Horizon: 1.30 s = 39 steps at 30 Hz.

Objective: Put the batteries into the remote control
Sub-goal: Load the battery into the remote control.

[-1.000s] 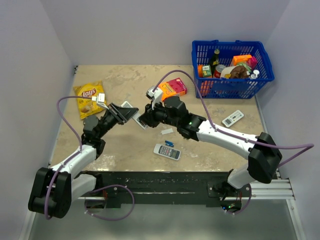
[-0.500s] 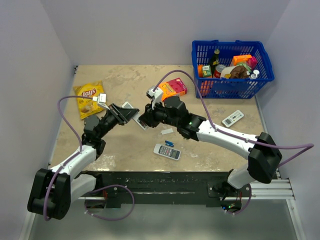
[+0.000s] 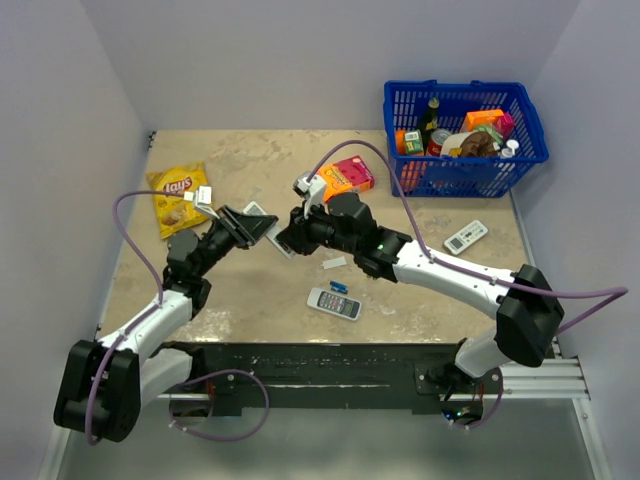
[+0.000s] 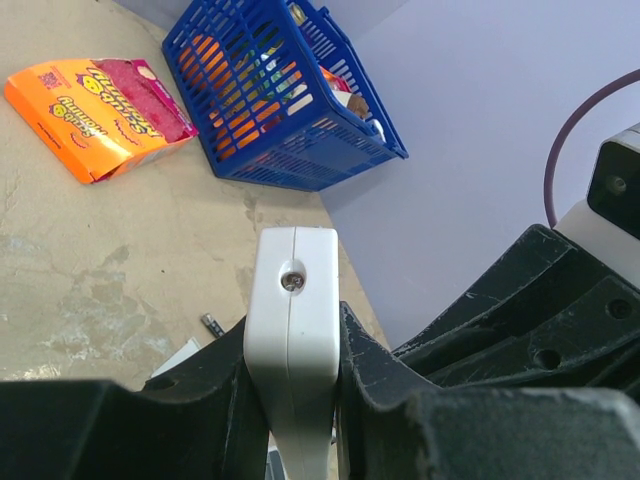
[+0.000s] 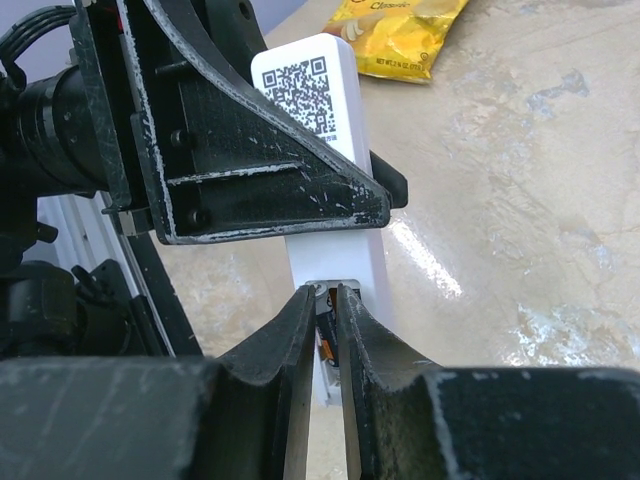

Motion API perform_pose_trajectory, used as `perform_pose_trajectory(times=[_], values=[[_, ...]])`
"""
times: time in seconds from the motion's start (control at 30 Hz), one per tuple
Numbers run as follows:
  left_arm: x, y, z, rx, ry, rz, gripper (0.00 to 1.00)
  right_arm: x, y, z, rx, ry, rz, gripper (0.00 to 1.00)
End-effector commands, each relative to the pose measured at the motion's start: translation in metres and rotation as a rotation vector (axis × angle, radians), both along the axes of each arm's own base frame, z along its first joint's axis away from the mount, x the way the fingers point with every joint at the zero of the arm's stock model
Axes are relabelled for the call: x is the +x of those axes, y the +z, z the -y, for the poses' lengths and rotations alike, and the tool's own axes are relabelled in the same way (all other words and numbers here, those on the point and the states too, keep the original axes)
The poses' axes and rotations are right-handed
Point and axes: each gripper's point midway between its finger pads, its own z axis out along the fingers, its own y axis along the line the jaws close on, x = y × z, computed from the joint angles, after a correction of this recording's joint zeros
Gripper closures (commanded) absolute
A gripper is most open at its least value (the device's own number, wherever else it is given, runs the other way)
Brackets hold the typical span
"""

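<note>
My left gripper (image 3: pixel 252 229) is shut on the slim white remote control (image 3: pixel 263 217) and holds it above the table; its end sits between the jaws in the left wrist view (image 4: pixel 293 330). In the right wrist view the remote (image 5: pixel 322 110) shows a QR label and an open compartment at its lower end. My right gripper (image 5: pixel 325 300) is shut on a dark battery (image 5: pixel 328 343) and holds it at that compartment. It meets the remote in the top view (image 3: pixel 286 241). A small dark cylinder (image 4: pixel 212 323), perhaps the other battery, lies on the table.
A flat white cover piece (image 3: pixel 335 262), a small blue item (image 3: pixel 338 287) and a grey-white button remote (image 3: pixel 333 303) lie near the front. A white display remote (image 3: pixel 466 237), a blue basket (image 3: pixel 530 125), an orange box (image 3: pixel 345 177) and a Lay's bag (image 3: pixel 178 197) lie around.
</note>
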Motion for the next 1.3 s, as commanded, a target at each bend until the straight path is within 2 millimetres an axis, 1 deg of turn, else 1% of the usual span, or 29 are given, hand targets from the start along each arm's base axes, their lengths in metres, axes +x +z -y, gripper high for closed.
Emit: perform_pose_trajectory(times=[0.0,0.07,0.1,0.23,0.33,0.47,0.6,0.67,0.8,0.97,1.17,1.23,1.27], values=[[0.002,0.031,-0.002,0.007,0.025,0.112,1.00,0.004,0.031,-0.008,0.082,-0.019,0.026,0.81],[0.003,0.028,-0.003,0.018,0.039,0.112,1.00,0.004,0.036,-0.007,0.095,-0.031,0.027,0.81],[0.004,0.027,-0.005,0.018,0.051,0.110,1.00,0.003,0.041,-0.005,0.116,-0.041,0.028,0.80],[0.008,0.021,-0.011,0.035,0.102,0.098,1.00,0.007,0.049,0.001,0.147,-0.105,0.025,0.78],[0.010,0.018,-0.014,0.050,0.140,0.094,1.00,0.009,0.044,0.000,0.146,-0.137,-0.016,0.78],[0.010,0.018,-0.016,0.071,0.186,0.103,1.00,0.008,0.042,-0.005,0.168,-0.172,-0.067,0.78],[0.009,0.020,-0.025,0.068,0.265,0.120,1.00,0.010,0.040,-0.004,0.176,-0.230,-0.096,0.76],[0.008,0.021,-0.027,0.069,0.283,0.129,1.00,0.012,0.043,-0.003,0.186,-0.244,-0.095,0.73],[0.007,0.021,-0.035,0.065,0.330,0.136,1.00,0.015,0.039,-0.003,0.195,-0.272,-0.108,0.72],[0.006,0.019,-0.039,0.062,0.357,0.132,1.00,0.013,0.046,-0.010,0.239,-0.278,-0.110,0.72],[0.004,0.020,-0.042,0.059,0.376,0.136,1.00,0.011,0.044,-0.018,0.261,-0.274,-0.119,0.72],[0.003,0.021,-0.041,0.061,0.376,0.143,1.00,0.008,0.039,-0.023,0.247,-0.263,-0.125,0.72],[0.003,0.021,-0.041,0.062,0.373,0.145,1.00,0.008,0.040,-0.024,0.249,-0.264,-0.125,0.72]])
